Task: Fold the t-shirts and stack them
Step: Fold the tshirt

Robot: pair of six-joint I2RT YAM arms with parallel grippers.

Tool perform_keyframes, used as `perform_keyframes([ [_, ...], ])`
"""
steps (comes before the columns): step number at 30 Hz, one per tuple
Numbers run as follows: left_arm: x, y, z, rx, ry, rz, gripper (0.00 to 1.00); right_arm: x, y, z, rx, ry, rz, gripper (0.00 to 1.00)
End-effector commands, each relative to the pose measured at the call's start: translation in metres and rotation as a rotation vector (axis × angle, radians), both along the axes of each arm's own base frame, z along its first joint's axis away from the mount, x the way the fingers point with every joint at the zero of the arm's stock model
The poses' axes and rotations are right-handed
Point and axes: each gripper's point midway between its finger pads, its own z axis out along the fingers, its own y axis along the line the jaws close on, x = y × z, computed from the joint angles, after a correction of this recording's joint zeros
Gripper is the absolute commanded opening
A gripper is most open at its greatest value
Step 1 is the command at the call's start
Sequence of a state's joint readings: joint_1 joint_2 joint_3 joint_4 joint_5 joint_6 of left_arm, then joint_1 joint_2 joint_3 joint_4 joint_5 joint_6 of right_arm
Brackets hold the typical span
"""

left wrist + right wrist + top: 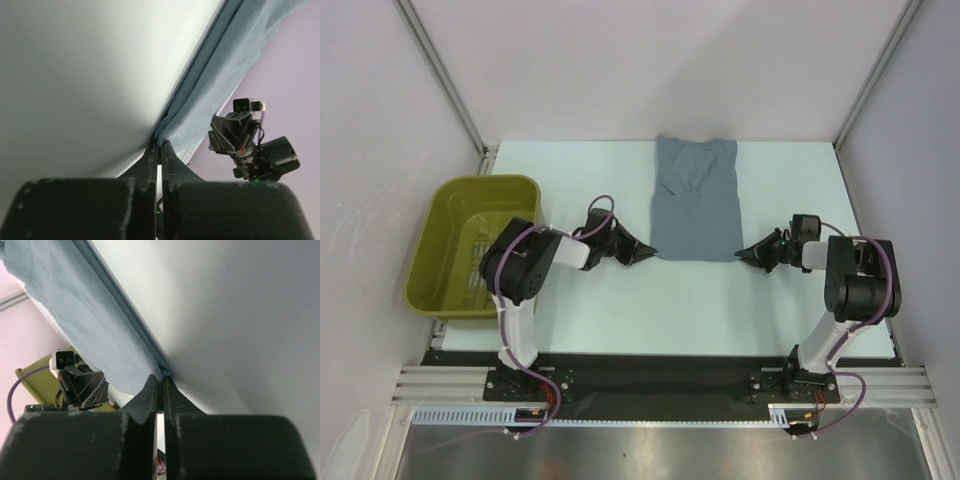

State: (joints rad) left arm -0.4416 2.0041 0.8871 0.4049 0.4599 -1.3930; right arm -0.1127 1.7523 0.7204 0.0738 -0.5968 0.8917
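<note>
While jaws sit pinched shut, left gripper [650, 250] and right gripper [742, 253] each clamp a near hem corner.
Partly folded slate blue-grey short-sleeved cotton t-shirt [695, 205] lies centre-far on white table [600, 300]; soft, light, likely to sag, so corners seem the right hold.

1. A pale white-green table [580, 180] is filling the middle of the top view and is catching soft, even light.
2. A plain white back wall [650, 60] is rising behind it, while a left wall [370, 120] and a right wall [920, 160] are closing in the sides.
3. A left post [440, 75] and a right post [875, 75], both of metal, are running up the corners at a slant.
4. A black strip [660, 365] and a silver rail [660, 385] are lying along the table's near edge.
5. A grey metal sheet [660, 450] is showing dull reflections below the rail.
</note>
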Motion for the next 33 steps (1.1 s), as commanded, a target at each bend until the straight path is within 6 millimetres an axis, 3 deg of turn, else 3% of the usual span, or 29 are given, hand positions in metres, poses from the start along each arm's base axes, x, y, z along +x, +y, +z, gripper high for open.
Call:
perform_keyframes([
  [1, -0.024, 0.025, -0.039, 0.173, 0.071, -0.033, 0.0, -0.017, -0.013, -0.024, -0.118, 0.099, -0.004, 0.0],
  [3, -0.038, 0.031, -0.04, 0.181, 0.07, -0.053, 0.0, -0.026, -0.012, -0.019, -0.143, 0.094, 0.027, 0.0],
  [5, -0.043, 0.033, -0.024, 0.186, 0.019, -0.079, 0.0, -0.04, -0.008, -0.008, -0.155, 0.093, 0.048, 0.0],
  [7, -0.061, 0.043, -0.026, 0.232, 0.013, -0.116, 0.0, -0.06, -0.004, -0.005, -0.165, 0.122, 0.077, 0.0],
  [8, -0.065, 0.043, -0.013, 0.225, -0.024, -0.125, 0.0, -0.065, 0.002, 0.004, -0.178, 0.096, 0.099, 0.0],
  [13, -0.111, 0.055, -0.005, 0.241, -0.047, -0.165, 0.0, -0.115, 0.021, 0.016, -0.193, 0.122, 0.12, 0.0],
  [14, -0.124, 0.059, 0.001, 0.245, -0.071, -0.165, 0.0, -0.12, 0.025, 0.029, -0.196, 0.068, 0.12, 0.0],
  [19, -0.169, 0.059, 0.014, 0.251, -0.102, -0.196, 0.0, -0.163, 0.029, 0.033, -0.208, 0.095, 0.117, 0.0],
  [24, -0.199, 0.071, 0.022, 0.252, -0.087, -0.151, 0.0, -0.202, 0.032, 0.039, -0.205, 0.105, 0.117, 0.0],
  [29, -0.198, 0.068, 0.056, 0.254, -0.173, -0.174, 0.0, -0.206, 0.032, 0.064, -0.209, 0.004, 0.137, 0.0],
  [32, -0.196, 0.063, 0.065, 0.273, -0.188, -0.217, 0.0, -0.199, 0.031, 0.085, -0.238, -0.048, 0.168, 0.0],
  [33, -0.188, 0.059, 0.079, 0.287, -0.221, -0.237, 0.0, -0.191, 0.032, 0.098, -0.244, -0.09, 0.171, 0.0],
])
